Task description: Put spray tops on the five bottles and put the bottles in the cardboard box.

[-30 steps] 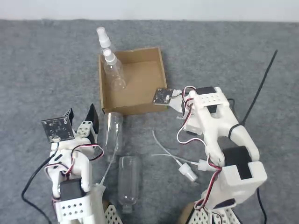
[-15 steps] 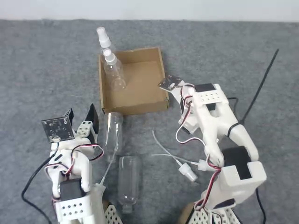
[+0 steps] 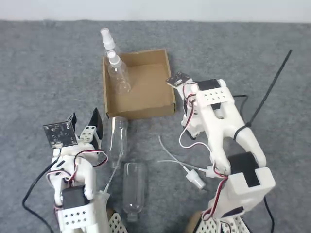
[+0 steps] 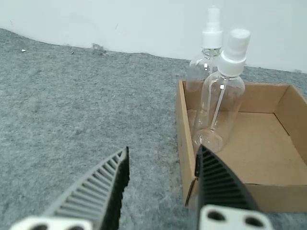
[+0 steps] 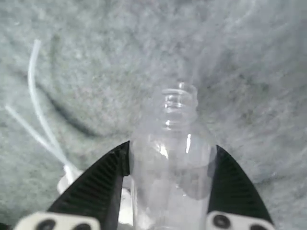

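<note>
The right hand [image 5: 171, 148] was closed about partway on an uncapped bottle [image 5: 178, 120], its two fingers pressed against the clear sides and the threaded neck pointing out past the fingertips. On the grey surface [image 3: 252, 53] beyond that hand lay the loose spray tops [image 5: 66, 178] with their thin white tubes. The left hand [image 4: 163, 152] stood partly open with nothing between its fingers. Ahead of it sat the cardboard box [image 4: 186, 143], open at the top. Inside, a capped bottle [image 4: 221, 98] leaned tilted against the wall nearest that hand's side, its base on the box floor. A second capped bottle [image 4: 210, 45] stood behind the first at the box's far corner; whether it was inside the box or just outside could not be told. The remaining floor of the box was bare cardboard. From above, a topless bottle [image 3: 118, 135] lay on the surface just beside the left hand, between it and the box's near wall, and another topless bottle [image 3: 134, 187] lay farther back toward the arm bases, apart from both hands.
</note>
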Controlling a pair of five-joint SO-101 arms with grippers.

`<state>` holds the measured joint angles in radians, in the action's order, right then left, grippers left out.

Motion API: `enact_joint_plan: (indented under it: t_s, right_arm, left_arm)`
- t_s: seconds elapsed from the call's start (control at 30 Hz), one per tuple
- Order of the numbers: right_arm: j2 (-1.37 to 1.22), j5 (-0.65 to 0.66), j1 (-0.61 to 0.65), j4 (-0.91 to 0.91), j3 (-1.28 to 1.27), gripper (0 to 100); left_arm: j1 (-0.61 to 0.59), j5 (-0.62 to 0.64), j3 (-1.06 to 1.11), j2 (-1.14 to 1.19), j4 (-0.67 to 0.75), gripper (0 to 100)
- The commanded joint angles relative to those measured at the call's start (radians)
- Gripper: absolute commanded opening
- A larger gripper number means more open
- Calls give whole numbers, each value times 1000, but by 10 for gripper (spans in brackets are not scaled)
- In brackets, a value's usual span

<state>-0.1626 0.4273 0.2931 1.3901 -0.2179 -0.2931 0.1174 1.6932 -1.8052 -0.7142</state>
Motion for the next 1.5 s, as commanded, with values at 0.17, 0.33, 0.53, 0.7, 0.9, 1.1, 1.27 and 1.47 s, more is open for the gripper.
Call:
enact_joint_plan:
  t_s: [0.17,0.33,0.53,0.7,0.9,1.1,1.27,1.47]
  right_arm:
    - [159,-127,56,45,60,181]
    - [236,-192,130,54,29,184]
    - [272,-272,194,18,23,184]
    - [288,-281,188,18,8,184]
    - [383,-282,194,-4,-75,184]
    - [535,-279,188,-110,-239,184]
    - [642,-279,186,-162,-342,183]
    - [740,-282,185,-228,-451,181]
  left_arm:
    - [5,-6,-18,-23,32,212]
    - [5,-6,-18,-25,32,212]
    - [5,-6,-18,-25,32,212]
    - [5,-6,-15,-26,32,212]
    - [5,-6,-15,-28,32,212]
    - [3,-6,-15,-28,31,212]
    - [3,-6,-13,-28,31,212]
    - [3,-8,-13,-28,31,212]
